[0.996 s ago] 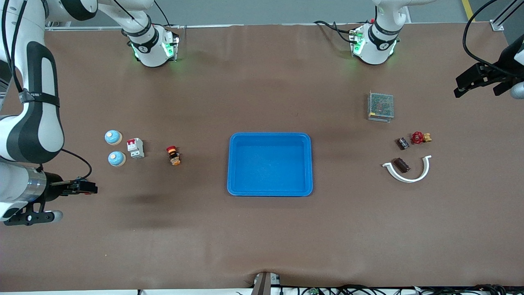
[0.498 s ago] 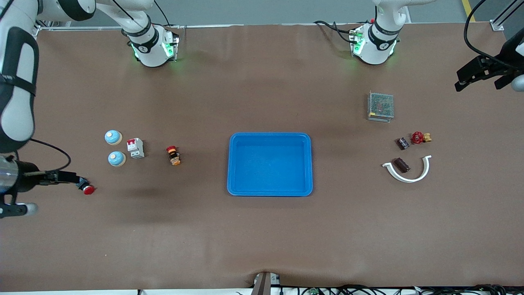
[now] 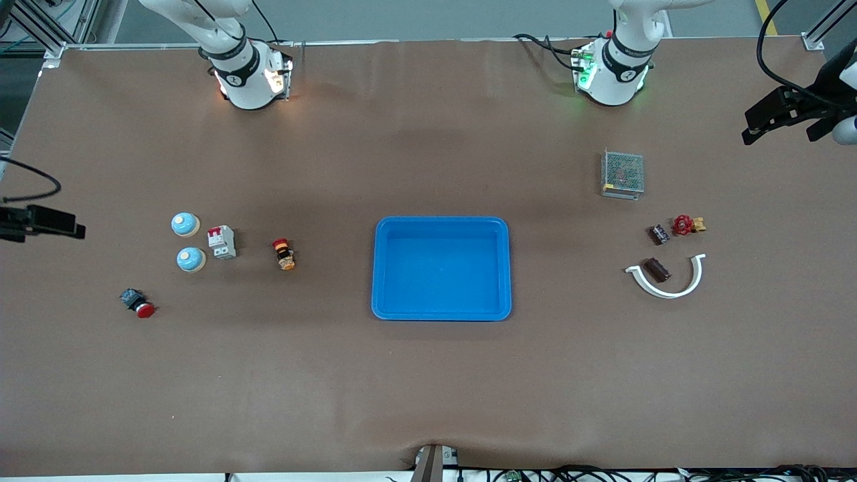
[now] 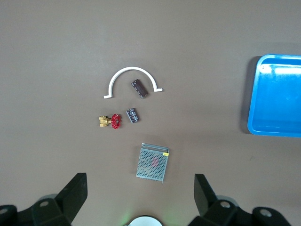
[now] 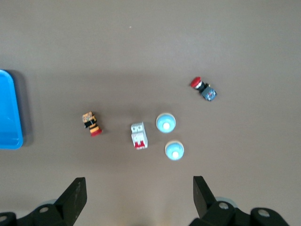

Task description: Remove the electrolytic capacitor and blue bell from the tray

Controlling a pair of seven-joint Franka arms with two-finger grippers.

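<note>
While the left arm waits high up and the right arm is still moving up, the brown table (image 3: 428, 388) holds everything else. The biggest thing on it is the blue tray (image 3: 441, 310), in the middle with nothing in it.

The left gripper (image 4: 138, 190) hangs over the left arm's end of the table, fingers wide apart and holding nothing. The right gripper (image 5: 138, 190) hangs over the right arm's end, fingers also wide apart and holding nothing.

Toward the left arm's end sit a metal mesh box (image 3: 622, 174) and a white curved clip (image 3: 669, 284). One dark capacitor (image 3: 657, 269) lies inside the curve of the clip. A second capacitor (image 3: 659, 233) lies just beside a small red valve (image 3: 685, 225).

Toward the right arm's end sit two blue bells (image 3: 185, 224), side by side, with a white breaker switch (image 3: 222, 242) just beside them. An orange button (image 3: 284, 254) lies nearer the tray. A red push button (image 3: 138, 303) lies nearer the front camera than the bells.
</note>
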